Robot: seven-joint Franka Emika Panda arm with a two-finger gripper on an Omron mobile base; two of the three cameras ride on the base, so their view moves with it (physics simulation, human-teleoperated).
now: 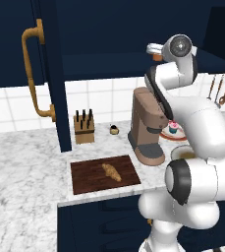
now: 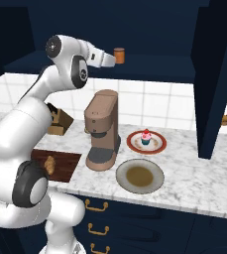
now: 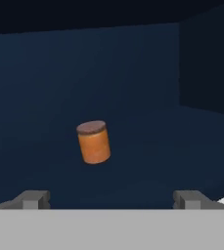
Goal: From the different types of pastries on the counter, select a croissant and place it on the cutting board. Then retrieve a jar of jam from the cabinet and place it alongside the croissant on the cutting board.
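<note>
The jar of jam (image 3: 93, 142), orange with a dark brown lid, stands upright on the shelf inside the open navy cabinet (image 2: 149, 30). My gripper (image 3: 111, 200) is raised to shelf height and faces it, open, with the jar (image 2: 119, 55) just ahead of the fingertips (image 3: 33, 199) and untouched. The golden croissant (image 1: 111, 172) lies on the dark wooden cutting board (image 1: 87, 179) at the counter's (image 1: 20, 162) front edge. A cupcake (image 2: 145, 137) sits on a red-rimmed plate (image 2: 157, 147).
A brown coffee machine (image 2: 102, 129) stands below the gripper. A beige round plate (image 2: 140, 175) lies at the counter front. The knife block (image 1: 84, 127) is against the tiles. The open cabinet door (image 1: 52, 74) with its brass handle (image 1: 33, 74) hangs left of the board.
</note>
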